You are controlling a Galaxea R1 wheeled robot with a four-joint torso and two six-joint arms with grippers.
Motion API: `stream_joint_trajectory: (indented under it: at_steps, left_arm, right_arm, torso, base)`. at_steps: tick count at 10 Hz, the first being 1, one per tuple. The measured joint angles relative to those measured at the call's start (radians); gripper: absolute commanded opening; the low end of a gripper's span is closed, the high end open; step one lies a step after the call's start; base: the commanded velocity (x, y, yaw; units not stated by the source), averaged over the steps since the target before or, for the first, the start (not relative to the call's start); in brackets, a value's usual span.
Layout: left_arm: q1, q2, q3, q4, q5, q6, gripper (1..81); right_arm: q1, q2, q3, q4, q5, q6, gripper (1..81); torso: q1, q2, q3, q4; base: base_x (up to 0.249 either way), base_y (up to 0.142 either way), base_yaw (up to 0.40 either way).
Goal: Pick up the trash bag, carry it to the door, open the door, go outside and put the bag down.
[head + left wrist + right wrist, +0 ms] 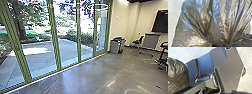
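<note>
Dark, shiny and crumpled, the trash bag (196, 23) looms large in the left wrist view. Its pleats draw together at my left gripper (220, 45), which is shut on the bag. A rounded side of the same trash bag (177, 74) shows in the right wrist view, beside the robot's own plate and jointed bar. In the head view, tall glass panels in green frames (56, 47) stand ahead and to the left. Which panel is the door I cannot tell.
Grey bins (116, 46) stand by the right end of the glass. Farther right are a dark chair (138, 41), a grey panel on legs (150, 40) and a wall screen (161, 22). A paved yard (67, 50) with trees and shrubs lies beyond the glass.
</note>
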Motion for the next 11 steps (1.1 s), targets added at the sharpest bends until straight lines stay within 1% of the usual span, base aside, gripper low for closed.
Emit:
stream_joint_trajectory:
  at_steps: [11]
  left_arm:
    - [0.0, 0.003, 0.0, 0.0, 0.0, 0.003, 1.0]
  right_arm:
    - [0.003, -0.004, 0.0, 0.0, -0.001, 0.0, 81.1]
  torso:
    - [0.0, 0.0, 0.0, 0.0]
  base:
    - [0.155, -0.068, 0.0]
